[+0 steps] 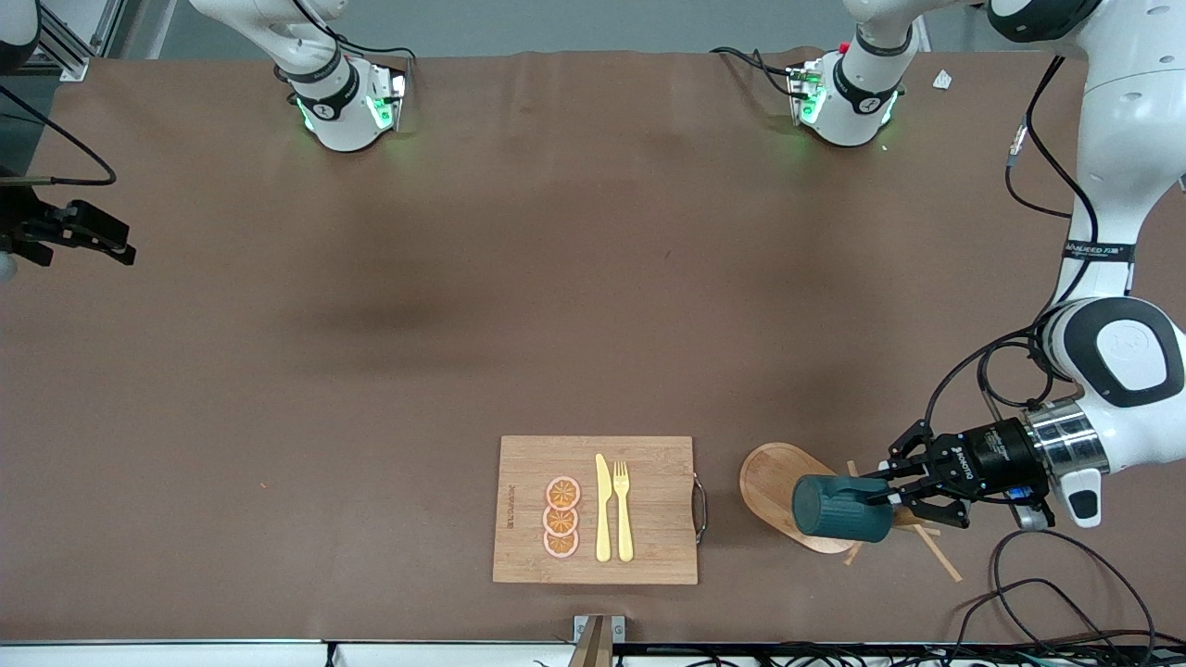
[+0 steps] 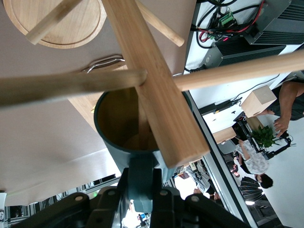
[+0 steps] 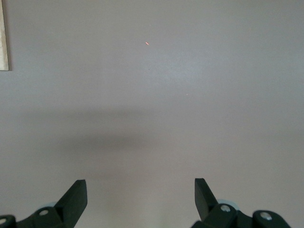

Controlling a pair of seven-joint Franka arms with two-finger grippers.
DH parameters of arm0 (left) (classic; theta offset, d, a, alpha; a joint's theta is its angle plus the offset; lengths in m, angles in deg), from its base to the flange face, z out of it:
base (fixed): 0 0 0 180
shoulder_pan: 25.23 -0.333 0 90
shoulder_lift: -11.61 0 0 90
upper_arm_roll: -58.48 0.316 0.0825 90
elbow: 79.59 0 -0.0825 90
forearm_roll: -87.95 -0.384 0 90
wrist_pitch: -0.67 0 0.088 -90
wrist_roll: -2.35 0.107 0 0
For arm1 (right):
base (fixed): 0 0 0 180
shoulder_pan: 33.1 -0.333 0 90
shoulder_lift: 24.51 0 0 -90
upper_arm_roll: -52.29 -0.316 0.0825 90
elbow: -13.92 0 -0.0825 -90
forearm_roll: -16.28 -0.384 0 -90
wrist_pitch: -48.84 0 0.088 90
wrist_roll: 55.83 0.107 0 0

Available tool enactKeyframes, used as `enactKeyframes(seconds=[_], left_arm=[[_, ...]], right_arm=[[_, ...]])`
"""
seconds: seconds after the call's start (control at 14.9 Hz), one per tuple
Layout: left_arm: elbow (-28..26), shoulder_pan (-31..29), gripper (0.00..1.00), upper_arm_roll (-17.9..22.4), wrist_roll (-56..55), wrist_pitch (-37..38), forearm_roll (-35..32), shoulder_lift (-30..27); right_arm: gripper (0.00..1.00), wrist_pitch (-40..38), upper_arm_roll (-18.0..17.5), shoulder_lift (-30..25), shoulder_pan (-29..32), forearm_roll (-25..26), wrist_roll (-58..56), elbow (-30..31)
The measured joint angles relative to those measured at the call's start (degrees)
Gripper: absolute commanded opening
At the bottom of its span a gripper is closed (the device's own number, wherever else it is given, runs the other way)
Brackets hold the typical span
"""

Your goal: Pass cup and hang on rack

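Observation:
My left gripper [image 1: 880, 496] is shut on the handle of the dark teal cup [image 1: 839, 508] and holds it on its side over the oval base of the wooden rack [image 1: 774, 477]. In the left wrist view the gripper [image 2: 141, 178] clamps the handle, and the cup's [image 2: 121, 121] yellowish mouth faces the camera. The rack's post [image 2: 156, 90] and a peg [image 2: 71, 88] cross right in front of the mouth. My right gripper [image 1: 97, 239] is open and empty over bare table at the right arm's end; it also shows in the right wrist view [image 3: 140, 190].
A bamboo cutting board [image 1: 649, 547] with orange slices [image 1: 561, 517], a yellow knife [image 1: 603, 508] and a yellow fork [image 1: 623, 509] lies beside the rack, toward the right arm's end. Loose cables [image 1: 1047, 593] lie near the table's front edge by the left arm.

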Motion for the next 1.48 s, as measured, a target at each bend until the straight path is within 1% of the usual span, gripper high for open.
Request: enactKeyframes(seconds=[0.81,0.87,0.94,1.01,1.08,1.14,1.28,1.48], left_arm=[[-0.1,-0.9,0.04,0.0,0.6,0.1,0.0,1.1],[0.0,-1.1,0.04,0.0,1.1,0.2,0.0,1.2],[0.0,-1.2,0.07,0.0,1.2,0.2,0.0,1.2],[0.0,-1.2,0.13,0.0,1.2,0.2,0.0,1.2],[0.0,-1.2,0.26,0.0,1.2,0.2,0.0,1.2],[0.0,-1.2,0.53,0.0,1.2,0.3,0.0,1.2],[-0.1,-1.2,1.00,0.0,1.2,0.3,0.0,1.2],[0.0,-1.2,1.00,-0.2,1.3,0.5,0.0,1.2]], right_arm=[[1.00,0.0,0.1,0.0,0.0,0.0,0.0,0.0],[1.00,0.0,0.1,0.0,0.0,0.0,0.0,0.0],[1.00,0.0,0.1,0.0,0.0,0.0,0.0,0.0],[1.00,0.0,0.1,0.0,0.0,0.0,0.0,0.0],[1.00,0.1,0.0,0.0,0.0,0.0,0.0,0.0],[1.00,0.0,0.0,0.0,0.0,0.0,0.0,0.0],[1.00,0.1,-0.1,0.0,0.0,0.0,0.0,0.0],[1.00,0.1,-0.2,0.0,0.0,0.0,0.0,0.0]])
